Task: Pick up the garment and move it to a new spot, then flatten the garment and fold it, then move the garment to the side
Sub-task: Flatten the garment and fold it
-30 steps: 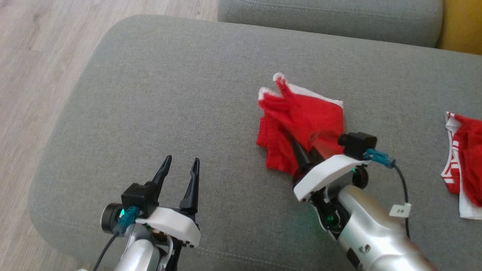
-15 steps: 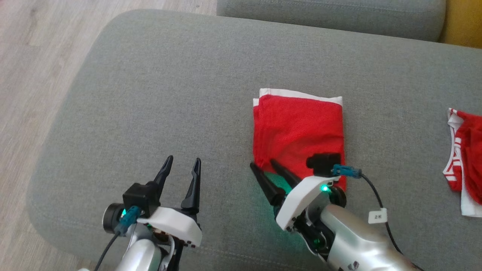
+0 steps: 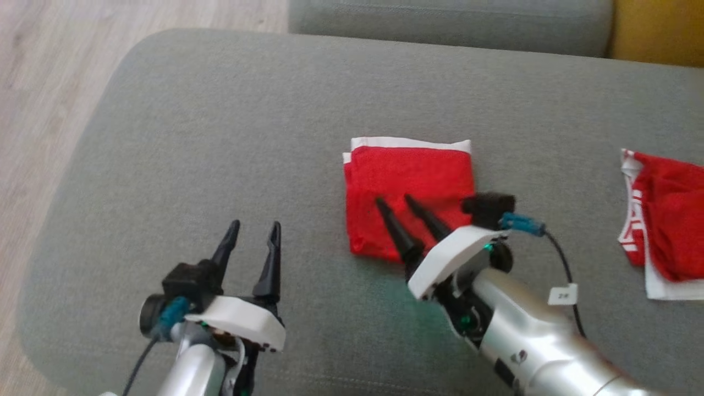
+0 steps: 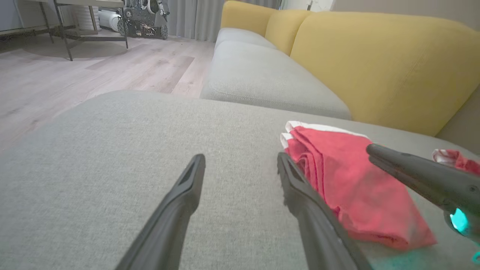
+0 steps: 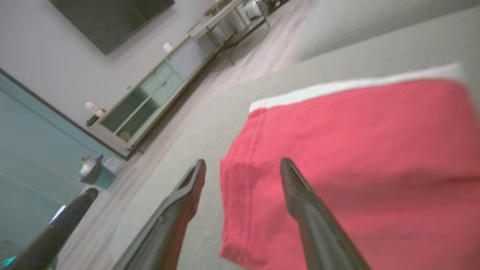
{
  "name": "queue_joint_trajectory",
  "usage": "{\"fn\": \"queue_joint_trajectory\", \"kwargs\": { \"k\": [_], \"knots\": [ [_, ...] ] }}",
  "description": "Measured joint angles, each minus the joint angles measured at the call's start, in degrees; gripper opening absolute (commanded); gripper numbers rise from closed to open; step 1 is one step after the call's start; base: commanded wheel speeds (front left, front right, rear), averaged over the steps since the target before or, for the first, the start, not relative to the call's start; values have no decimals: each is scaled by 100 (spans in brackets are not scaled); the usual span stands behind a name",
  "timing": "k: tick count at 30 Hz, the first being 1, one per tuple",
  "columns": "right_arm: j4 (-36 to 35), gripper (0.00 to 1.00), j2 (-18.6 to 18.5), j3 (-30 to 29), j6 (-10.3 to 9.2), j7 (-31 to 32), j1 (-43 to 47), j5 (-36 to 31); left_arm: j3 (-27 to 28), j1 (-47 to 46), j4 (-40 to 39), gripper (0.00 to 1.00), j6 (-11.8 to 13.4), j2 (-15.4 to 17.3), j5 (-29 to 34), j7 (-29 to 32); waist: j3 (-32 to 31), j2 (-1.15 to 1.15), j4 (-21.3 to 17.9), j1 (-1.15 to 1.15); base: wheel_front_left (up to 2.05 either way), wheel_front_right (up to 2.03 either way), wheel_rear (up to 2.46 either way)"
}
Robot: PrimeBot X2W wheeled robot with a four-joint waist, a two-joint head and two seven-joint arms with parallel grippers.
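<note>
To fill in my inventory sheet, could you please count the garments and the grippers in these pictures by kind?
Garments: 2, the folded garment and the other garment.
Grippers: 2, the left gripper and the right gripper.
Total: 4.

You see the garment (image 3: 410, 187) as soft red knit cloth, matt, with a smoother white band along its far edge. The seat (image 3: 220, 137) under it is grey woven cloth, matt and slightly rough. The left claw (image 3: 254, 224) and right claw (image 3: 393, 199) have matt dark plastic fingers (image 3: 397, 231) on white plastic shells. The right forearm (image 3: 528, 341) looks like glossy silver metal. The floor (image 3: 38, 82) is pale wood, faintly shiny.
</note>
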Motion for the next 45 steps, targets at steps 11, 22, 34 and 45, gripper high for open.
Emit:
{"fn": "queue_joint_trajectory", "kwargs": {
  "k": [11, 22, 34, 45],
  "knots": [
    [-728, 100, -828, -2101, 0, -179, 47, -2878, 282, 8, -436, 100, 83, 1, -244, 0, -289, 0, -523, 0, 0, 0, 0],
    [-2641, 100, -326, -4291, 0, -190, 2457, -5534, 427, 317, -478, 100, 82, 3, -171, 0, -487, 0, -808, 0, 0, 0, 0],
    [-3196, 100, 25, -4793, 0, -54, 3103, -5901, 475, 616, -478, 100, 82, 4, -120, 0, -506, 0, -919, 0, 0, 0, 0],
    [-3214, 100, 92, -4799, 0, -8, 3147, -5817, 577, 616, -500, 100, 75, 4, -25, 0, -455, 0, -942, 0, 0, 0, 0]
  ]
}}
